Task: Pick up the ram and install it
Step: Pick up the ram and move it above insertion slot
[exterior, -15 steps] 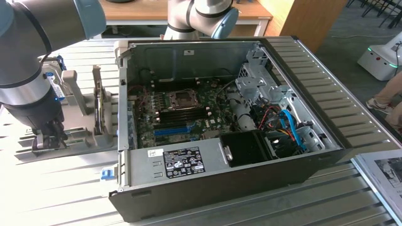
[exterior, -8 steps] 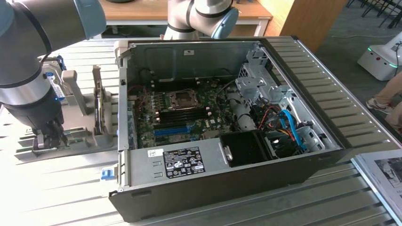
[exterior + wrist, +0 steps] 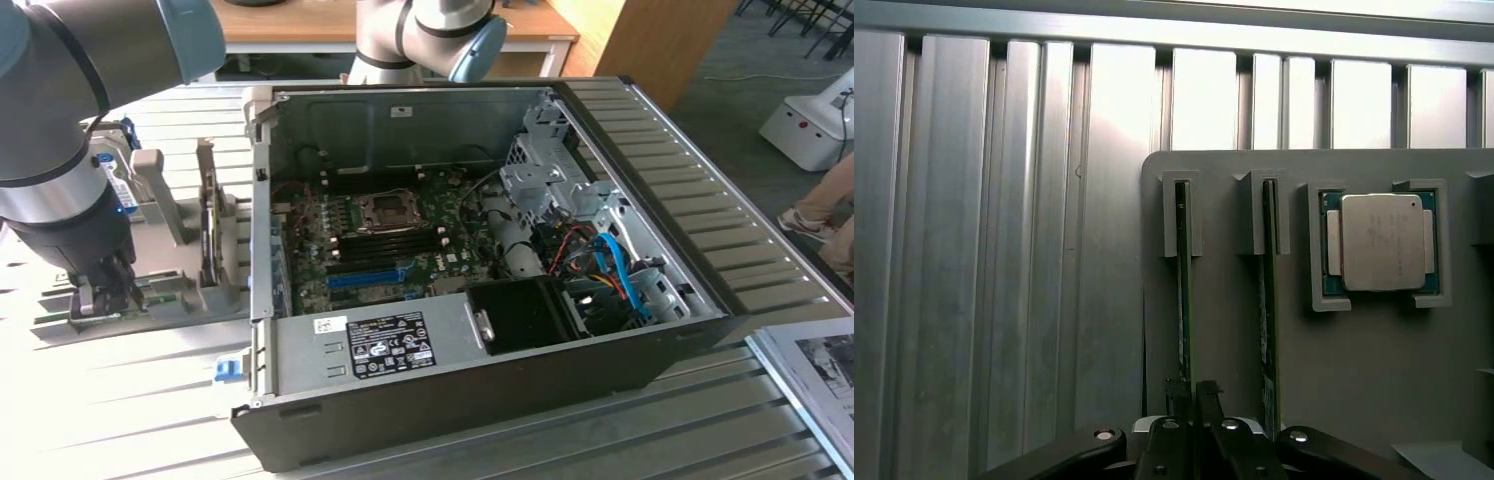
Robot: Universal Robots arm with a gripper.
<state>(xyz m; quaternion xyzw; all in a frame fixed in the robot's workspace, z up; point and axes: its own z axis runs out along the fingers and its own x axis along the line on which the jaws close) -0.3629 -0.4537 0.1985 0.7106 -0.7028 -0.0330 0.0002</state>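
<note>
While ram (image 3: 1182, 280) sits upright in gray holder (image 3: 1226, 330), claw (image 3: 1192, 405) clamps its edge, jaws nrly closed.

**Q:** What lies outside the job?

**A:** I see a black metal computer case (image 3: 507, 400), side panel off, lying on a ribbed aluminium table (image 3: 747, 200). Inside it are a green motherboard (image 3: 447, 262), a long blue plastic slot (image 3: 363, 277) and a square silver processor socket (image 3: 387, 207).

**Q:** And from the wrist?

**A:** I see a flat grey plastic holder (image 3: 1374, 370) with a square silver processor chip (image 3: 1381, 242) seated in its pocket.
</note>
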